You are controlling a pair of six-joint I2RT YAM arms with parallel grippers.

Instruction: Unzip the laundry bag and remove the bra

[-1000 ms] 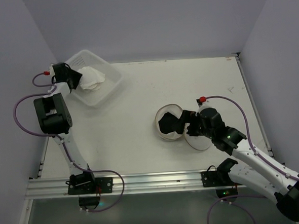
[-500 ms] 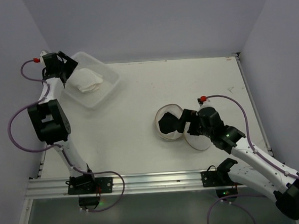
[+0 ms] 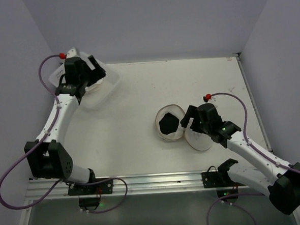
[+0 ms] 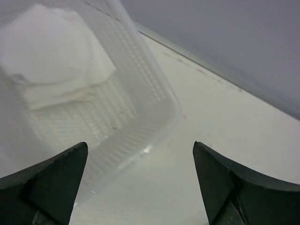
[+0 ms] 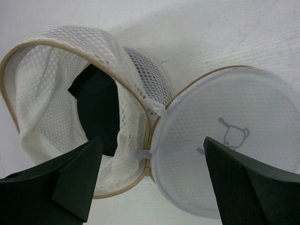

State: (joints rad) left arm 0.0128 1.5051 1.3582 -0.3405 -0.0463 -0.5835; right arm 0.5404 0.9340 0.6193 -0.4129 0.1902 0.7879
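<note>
The laundry bag (image 3: 164, 134) lies unzipped mid-table, its mesh drum (image 5: 47, 79) open toward me. Its round lid (image 5: 225, 159) is flopped to the right and carries a small pictogram (image 5: 233, 135). The black bra (image 3: 168, 123) sits inside the drum and also shows in the right wrist view (image 5: 96, 105). My right gripper (image 3: 188, 124) is open and empty above the hinge between drum and lid (image 5: 152, 154). My left gripper (image 3: 93, 76) is open and empty at the far left, over the clear tub's corner (image 4: 140, 159).
A clear plastic tub (image 3: 112, 81) stands at the far left corner, holding a folded white cloth (image 4: 51, 56). Its ribbed wall (image 4: 140, 93) lies just ahead of my left fingers. Walls close the table at back and sides.
My left arm has risen from the tub's left side and moved right, over the tub. My right gripper has drawn back a little from the bag's opening toward the lid.
</note>
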